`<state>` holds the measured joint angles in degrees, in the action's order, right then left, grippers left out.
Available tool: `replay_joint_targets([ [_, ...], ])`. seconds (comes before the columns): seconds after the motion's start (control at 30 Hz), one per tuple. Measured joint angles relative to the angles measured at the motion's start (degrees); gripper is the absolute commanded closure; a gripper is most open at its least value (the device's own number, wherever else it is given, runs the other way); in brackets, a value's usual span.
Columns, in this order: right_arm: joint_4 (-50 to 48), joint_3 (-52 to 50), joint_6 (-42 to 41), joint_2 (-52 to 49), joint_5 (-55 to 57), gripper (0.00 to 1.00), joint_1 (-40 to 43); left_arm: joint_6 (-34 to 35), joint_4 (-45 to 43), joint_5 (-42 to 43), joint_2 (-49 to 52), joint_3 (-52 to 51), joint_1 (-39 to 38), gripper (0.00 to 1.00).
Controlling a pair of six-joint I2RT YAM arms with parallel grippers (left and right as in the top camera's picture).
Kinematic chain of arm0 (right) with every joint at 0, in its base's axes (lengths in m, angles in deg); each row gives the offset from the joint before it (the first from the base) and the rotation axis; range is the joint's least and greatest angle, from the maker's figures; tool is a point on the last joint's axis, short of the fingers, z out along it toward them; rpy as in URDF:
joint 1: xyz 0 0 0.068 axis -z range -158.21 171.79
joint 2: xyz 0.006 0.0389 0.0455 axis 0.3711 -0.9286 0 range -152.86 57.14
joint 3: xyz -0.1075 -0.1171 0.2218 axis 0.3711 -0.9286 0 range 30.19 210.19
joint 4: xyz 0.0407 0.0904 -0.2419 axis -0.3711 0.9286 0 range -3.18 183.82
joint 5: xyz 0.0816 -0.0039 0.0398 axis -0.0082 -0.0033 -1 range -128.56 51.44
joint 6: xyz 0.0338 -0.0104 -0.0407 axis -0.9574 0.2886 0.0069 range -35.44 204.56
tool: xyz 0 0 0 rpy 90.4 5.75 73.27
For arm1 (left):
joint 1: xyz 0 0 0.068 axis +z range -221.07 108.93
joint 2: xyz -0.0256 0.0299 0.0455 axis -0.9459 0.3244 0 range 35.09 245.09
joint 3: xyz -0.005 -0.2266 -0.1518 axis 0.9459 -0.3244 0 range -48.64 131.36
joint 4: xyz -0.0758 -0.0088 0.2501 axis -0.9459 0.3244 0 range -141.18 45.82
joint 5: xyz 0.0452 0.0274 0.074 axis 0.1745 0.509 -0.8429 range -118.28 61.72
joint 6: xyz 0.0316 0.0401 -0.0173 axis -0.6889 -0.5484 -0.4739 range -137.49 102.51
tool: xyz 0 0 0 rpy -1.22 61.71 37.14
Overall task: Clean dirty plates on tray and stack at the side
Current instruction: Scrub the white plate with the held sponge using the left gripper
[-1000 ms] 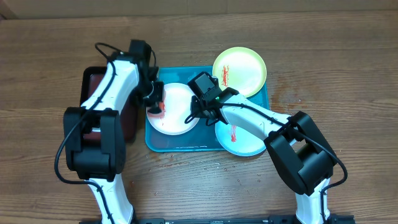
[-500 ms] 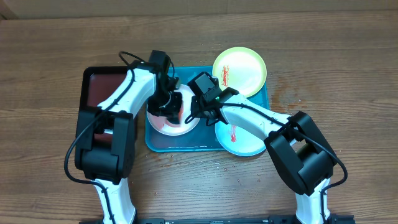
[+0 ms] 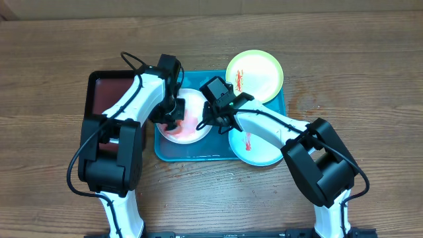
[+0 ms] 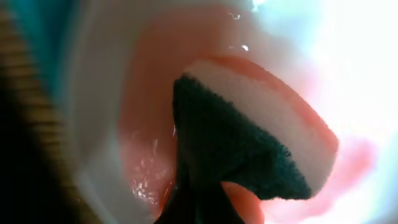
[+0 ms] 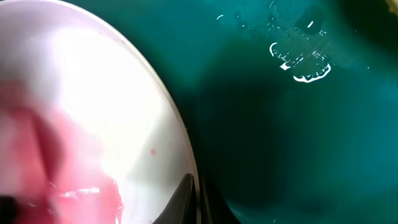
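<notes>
The white plate (image 3: 192, 103) lies in the left half of the cyan-blue tray (image 3: 192, 153), covered with a wet pink smear. My left gripper (image 3: 170, 118) is shut on a sponge (image 4: 249, 143) with a dark green scrub side and presses it on the plate (image 4: 93, 124). My right gripper (image 3: 206, 122) is shut on the white plate's right rim (image 5: 93, 93), with the tray floor (image 5: 298, 137) beside it. The yellow-green rimmed plate (image 3: 256, 74) with a red smear rests on the tray's far right corner. The pale cyan plate (image 3: 258, 147) with a red streak lies at the near right.
A black tray with a dark red inside (image 3: 99, 99) stands left of the blue tray. Bare wooden table (image 3: 344, 79) lies to the right and in front.
My left gripper carried the sponge from the plate's left edge onto the plate, then back a little left. The red mark has spread into a pink film. The right arm stayed put.
</notes>
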<state>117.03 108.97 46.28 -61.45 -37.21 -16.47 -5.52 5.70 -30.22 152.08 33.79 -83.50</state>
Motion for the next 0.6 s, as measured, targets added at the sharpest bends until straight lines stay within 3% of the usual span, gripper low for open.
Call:
replay_joint_targets([
  [0.27,0.37,0.09,-0.63,0.0,-1.57,0.96,0.42,1.18,-1.68,-4.55,0.0,0.55,-0.52,0.96],
  [0.6,1.64,0.24,-1.16,0.0,-4.15,0.96,1.16,-3.21,-15.76,-0.31,0.02,1.73,-0.52,0.96],
])
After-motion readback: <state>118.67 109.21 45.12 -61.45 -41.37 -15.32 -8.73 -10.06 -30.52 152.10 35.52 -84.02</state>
